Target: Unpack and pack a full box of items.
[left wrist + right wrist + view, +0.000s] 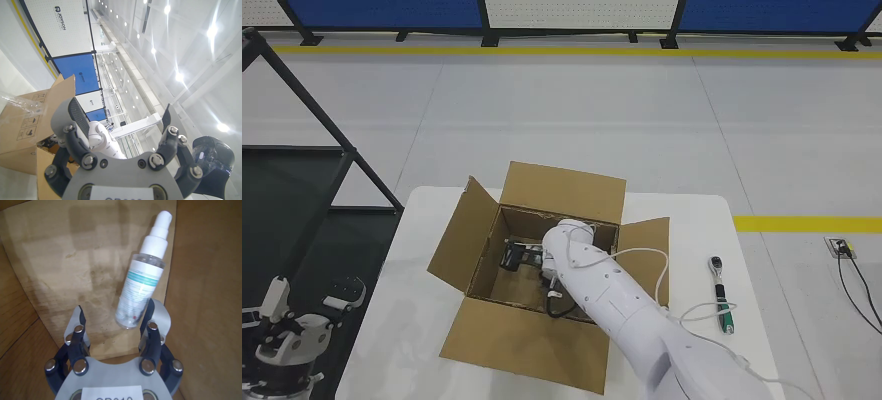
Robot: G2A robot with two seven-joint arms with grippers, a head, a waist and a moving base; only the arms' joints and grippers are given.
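An open cardboard box (564, 190) stands on the white table (407, 270), its flaps spread outward. My right arm reaches down into it, with my right gripper (514, 257) low inside. A clear spray bottle (143, 275) with a white cap and a teal-striped label lies on the box floor (62, 262). My right gripper (116, 307) is open, and the bottle's base sits between its fingers, close against one of them. My left gripper (310, 300) is off the table's left side, open and pointing upward with nothing in it (120, 106). The box (22, 121) is beside it.
A hand tool with a green handle (721, 292) lies on the table to the right of the box. A black metal frame (332, 170) stands left of the table. A strip of clear plastic film (17, 102) hangs at the box's flap.
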